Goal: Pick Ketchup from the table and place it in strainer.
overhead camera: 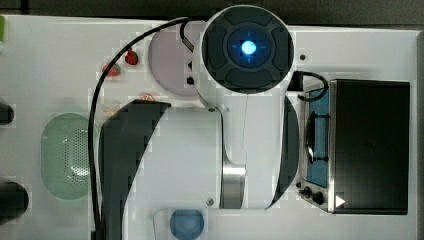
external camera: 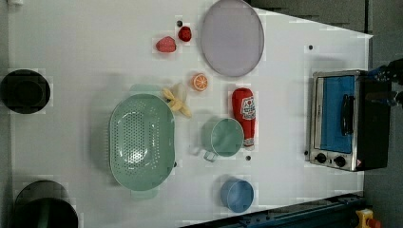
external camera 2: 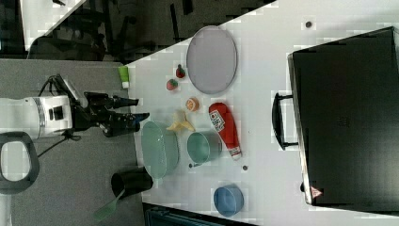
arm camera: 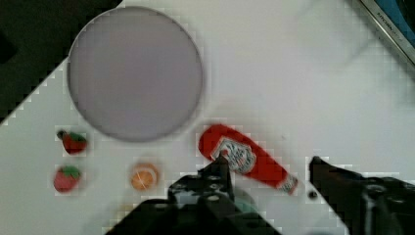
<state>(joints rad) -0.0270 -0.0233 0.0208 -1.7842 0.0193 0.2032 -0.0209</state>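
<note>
Ketchup (external camera: 243,115) lies flat on the table (external camera: 71,47) in the left view, long axis running 12 to 6 o'clock, cap at 6. The green cup (external camera: 224,137) touches it at 9 o'clock; the strainer (external camera: 141,141) sits farther toward 9. In the right view, the gripper (external camera 2: 136,108) hangs high above, fingers spread and empty. In the wrist view, the bottle spans between the fingers (arm camera: 220,169), lying oblique to them.

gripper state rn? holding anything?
Gripper: open, holding nothing; it hangs above the table, and the ketchup bottle lies on the table below it.
</note>
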